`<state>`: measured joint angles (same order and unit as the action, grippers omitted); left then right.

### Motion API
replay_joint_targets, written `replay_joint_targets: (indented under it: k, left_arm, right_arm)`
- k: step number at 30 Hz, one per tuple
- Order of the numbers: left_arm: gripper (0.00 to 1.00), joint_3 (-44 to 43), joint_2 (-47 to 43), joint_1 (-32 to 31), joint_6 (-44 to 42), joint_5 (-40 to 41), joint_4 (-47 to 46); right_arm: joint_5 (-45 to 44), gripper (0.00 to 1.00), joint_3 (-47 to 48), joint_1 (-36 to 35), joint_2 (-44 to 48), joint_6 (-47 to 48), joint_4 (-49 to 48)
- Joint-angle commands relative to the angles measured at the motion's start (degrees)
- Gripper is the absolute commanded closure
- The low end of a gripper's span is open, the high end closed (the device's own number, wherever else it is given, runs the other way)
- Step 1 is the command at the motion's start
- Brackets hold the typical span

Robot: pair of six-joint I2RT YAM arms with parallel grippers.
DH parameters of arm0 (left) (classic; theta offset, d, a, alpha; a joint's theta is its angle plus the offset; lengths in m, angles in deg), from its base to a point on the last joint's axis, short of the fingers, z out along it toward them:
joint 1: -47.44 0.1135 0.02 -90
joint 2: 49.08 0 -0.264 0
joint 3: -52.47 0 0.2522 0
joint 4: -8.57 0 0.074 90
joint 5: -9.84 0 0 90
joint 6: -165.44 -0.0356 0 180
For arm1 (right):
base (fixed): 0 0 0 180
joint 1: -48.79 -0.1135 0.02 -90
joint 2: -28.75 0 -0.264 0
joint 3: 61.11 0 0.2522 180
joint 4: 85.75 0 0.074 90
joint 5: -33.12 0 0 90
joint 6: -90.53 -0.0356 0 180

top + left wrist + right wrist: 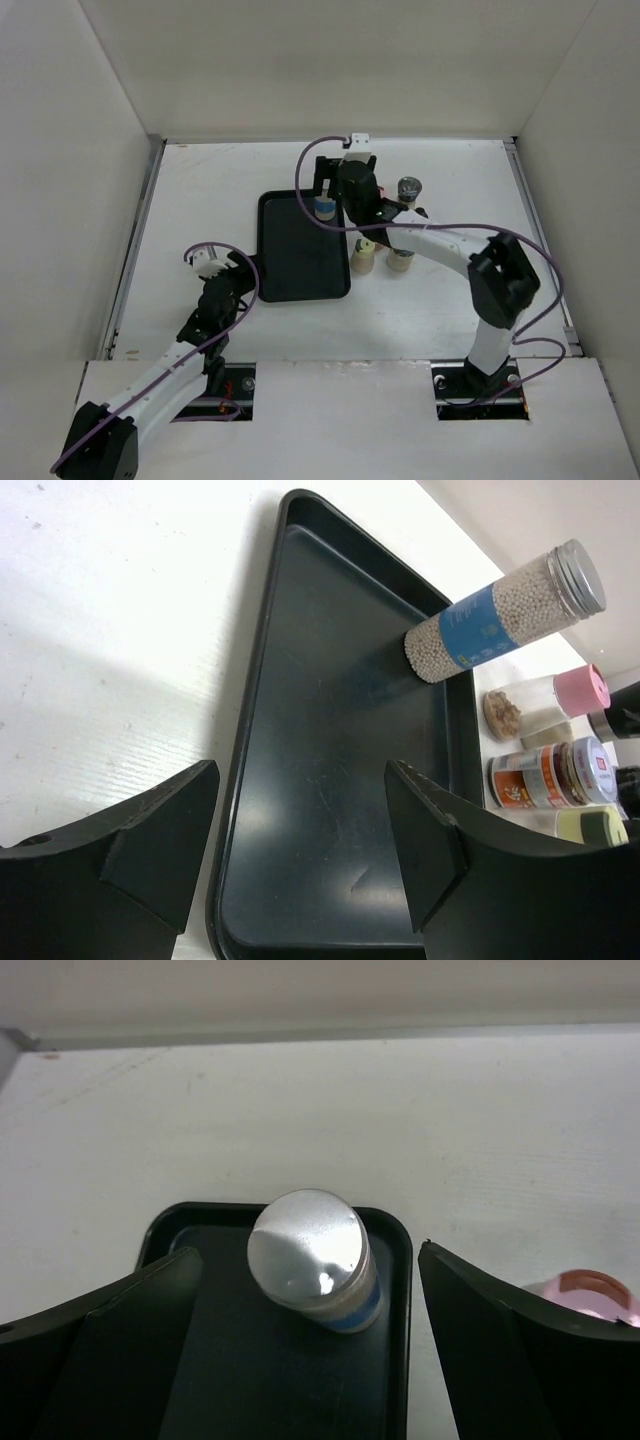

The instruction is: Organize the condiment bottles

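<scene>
Right wrist view: my right pincer [310, 1252] hangs wide open over the silver-capped jar [308, 1238], a finger on each side, clear of it and gripping nothing. That jar stands upright in the 1 o'clock corner of the black tray [300, 265]. The other condiment bottles [400, 260] cluster on the table [220, 190] off the tray's 3 o'clock edge, the pink-capped jar [548, 702] and white-purple one [548, 775] among them. My left pincer [300, 770] is spread open too, empty, at the tray's 8 o'clock edge.
</scene>
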<state>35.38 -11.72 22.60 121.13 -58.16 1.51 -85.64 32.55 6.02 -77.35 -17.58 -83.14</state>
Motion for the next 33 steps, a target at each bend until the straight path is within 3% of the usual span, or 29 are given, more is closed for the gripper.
replay_joint_targets:
  k: [1,3,6,8,10,14,17,22,33]
  left_arm:
    - [0.34,1.0,0.9,0.7,0.7,-0.4,-3.6]
    - [0.34,1.0,1.7,0.8,0.8,-1.2,-4.4]
    - [0.33,1.0,2.0,1.3,0.8,-1.6,-4.7]
    - [0.33,1.0,3.0,1.3,0.9,-1.6,-5.1]
    - [0.33,1.0,3.2,1.1,0.9,-1.7,-5.5]
    - [0.33,1.1,2.9,1.5,1.0,-1.7,-5.5]
    - [0.32,1.0,3.1,1.5,1.0,-1.7,-5.5]
    - [0.32,1.0,3.3,1.6,1.0,-1.7,-5.7]
    - [0.31,1.1,3.9,1.3,1.0,-2.0,-6.5]
  right_arm:
    - [-1.8,0.05,-5.5,-1.7,11.1,1.8,-7.2]
    - [-2.5,0.17,-10.4,-2.1,15.4,1.1,-7.0]
    - [-3.1,0.65,-17.8,-3.9,21.6,0.6,-5.2]
    - [-3.9,0.75,-21.3,-5.2,24.4,0.2,-1.6]
    - [-5.4,0.69,-23.9,-6.2,26.0,-1.2,2.2]
    - [-6.8,0.36,-28.8,-7.6,27.8,-3.3,3.9]
    - [-6.9,0.25,-30.6,-7.6,27.4,-4.6,4.4]
    - [-7.5,0.19,-31.9,-7.6,26.9,-6.3,5.8]
    - [-6.8,0.24,-32.0,-6.9,21.4,-8.8,6.2]
